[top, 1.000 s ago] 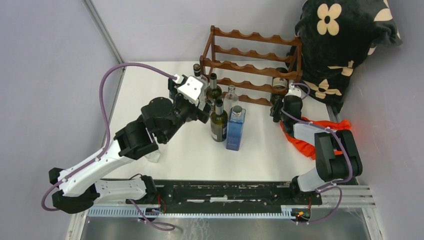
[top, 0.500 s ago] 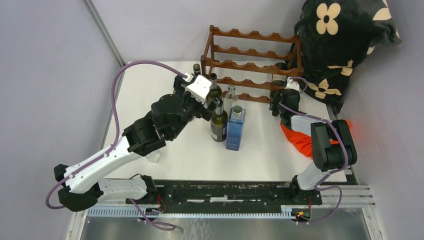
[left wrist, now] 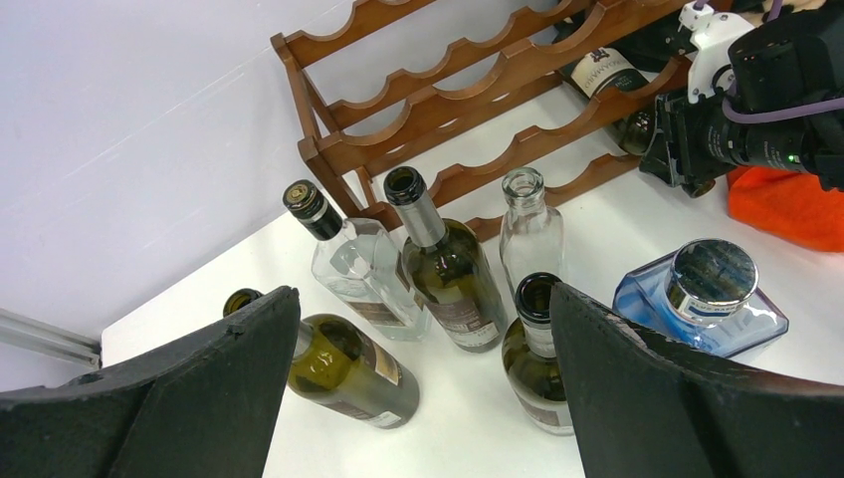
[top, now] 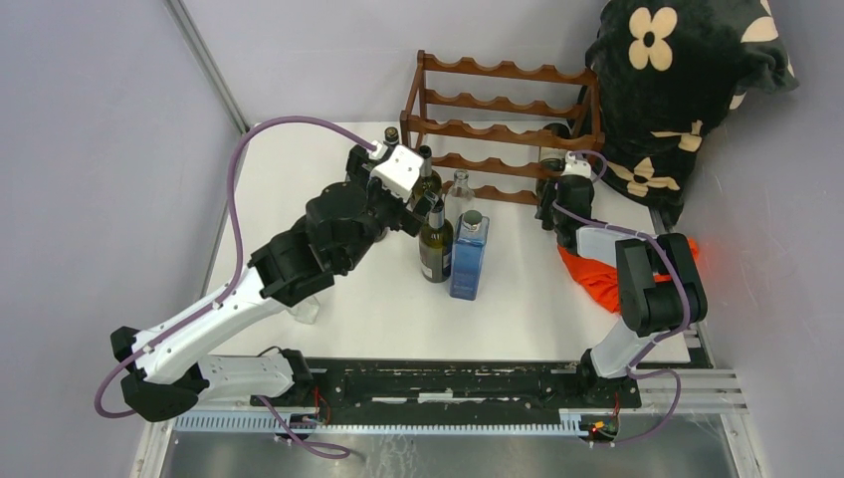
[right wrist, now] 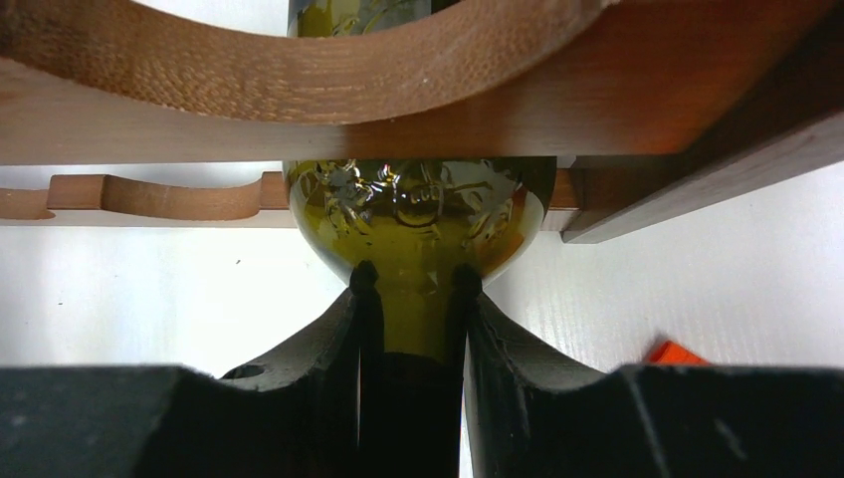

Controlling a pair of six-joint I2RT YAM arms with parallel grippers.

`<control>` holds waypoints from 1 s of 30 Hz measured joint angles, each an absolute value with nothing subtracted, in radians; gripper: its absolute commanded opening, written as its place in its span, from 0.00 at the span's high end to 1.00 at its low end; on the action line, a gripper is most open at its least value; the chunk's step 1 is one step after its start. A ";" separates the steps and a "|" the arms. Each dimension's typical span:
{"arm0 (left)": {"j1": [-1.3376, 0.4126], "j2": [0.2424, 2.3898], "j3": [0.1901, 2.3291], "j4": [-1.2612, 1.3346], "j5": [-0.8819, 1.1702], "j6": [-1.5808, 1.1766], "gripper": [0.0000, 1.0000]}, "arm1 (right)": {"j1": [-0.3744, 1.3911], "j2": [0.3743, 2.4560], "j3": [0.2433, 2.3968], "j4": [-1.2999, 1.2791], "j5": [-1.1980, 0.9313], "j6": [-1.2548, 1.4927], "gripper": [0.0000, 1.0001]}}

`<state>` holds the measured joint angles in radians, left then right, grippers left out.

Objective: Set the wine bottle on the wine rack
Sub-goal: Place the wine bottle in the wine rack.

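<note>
The reddish-brown wine rack (top: pixel 498 110) stands at the back of the white table (top: pixel 299 189). A green wine bottle (right wrist: pixel 418 214) lies in its low tier at the right end (top: pixel 554 164), neck pointing toward me. My right gripper (right wrist: pixel 411 279) is shut on that neck, just in front of the rail (right wrist: pixel 398 90). In the left wrist view the same bottle (left wrist: pixel 607 70) and right gripper (left wrist: pixel 687 139) show at the top right. My left gripper (left wrist: pixel 420 299) hangs open above a cluster of upright bottles (left wrist: pixel 448 269), holding nothing.
Several green and clear bottles (top: pixel 435 239) and a blue square bottle (top: pixel 468 254) stand in front of the rack. A black flowered cushion (top: pixel 687 80) leans at the rack's right end. An orange cloth (top: pixel 597 274) lies under the right arm.
The left arm has moved only slightly over the standing bottles. The right arm has pushed toward the rack, carrying the bottle deeper into the low tier.
</note>
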<state>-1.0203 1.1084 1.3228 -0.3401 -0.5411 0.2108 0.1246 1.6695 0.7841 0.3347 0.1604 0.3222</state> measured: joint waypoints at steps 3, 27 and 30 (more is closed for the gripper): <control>-1.020 1.111 1.323 -0.339 -0.540 0.211 0.00 | 0.125 1.671 0.784 0.342 0.163 0.303 0.86; -1.016 1.130 1.326 -0.340 -0.530 0.210 0.00 | 0.125 1.769 0.860 0.376 0.167 0.211 0.81; -1.016 1.138 1.327 -0.341 -0.522 0.210 0.00 | 0.125 1.784 0.868 0.381 0.179 0.211 0.78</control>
